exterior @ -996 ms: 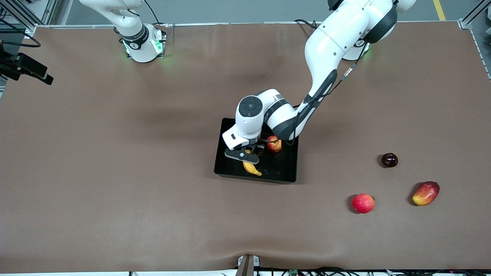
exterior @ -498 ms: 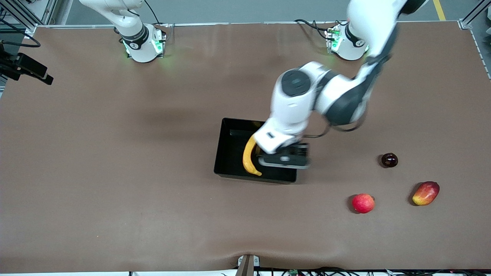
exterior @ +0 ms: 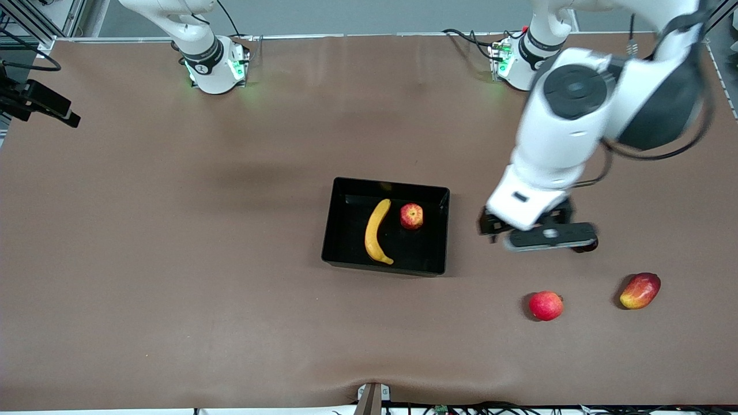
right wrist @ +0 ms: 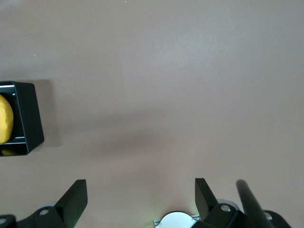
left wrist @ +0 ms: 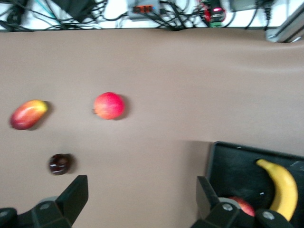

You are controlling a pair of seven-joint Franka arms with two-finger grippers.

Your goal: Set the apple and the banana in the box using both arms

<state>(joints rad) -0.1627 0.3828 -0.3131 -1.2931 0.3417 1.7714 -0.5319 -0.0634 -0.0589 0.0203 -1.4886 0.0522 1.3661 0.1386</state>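
Note:
The banana (exterior: 376, 231) and the apple (exterior: 411, 216) lie side by side in the black box (exterior: 351, 245), untouched by either gripper. My left gripper (exterior: 548, 237) hangs open and empty over bare table between the box and a dark fruit. Its wrist view shows the open gripper (left wrist: 141, 199) with a corner of the box (left wrist: 228, 161), the banana (left wrist: 281, 190) and the apple (left wrist: 242, 205). My right gripper (right wrist: 140, 199) is at the left edge of the front view. It stands open and empty over bare table near its base, with the box's end wall (right wrist: 28, 118) and a bit of banana (right wrist: 4, 118) in sight.
Toward the left arm's end lie a dark round fruit (exterior: 589, 246), partly under the left gripper, a pink-red round fruit (exterior: 545, 305) and an oval red-and-yellow fruit (exterior: 640, 290), the last two nearer the front camera. The right arm's base (exterior: 213, 69) stands at the table's edge.
The left gripper let go of the banana in the box, then swung away toward the left arm's end of the table. The banana and apple now show uncovered.

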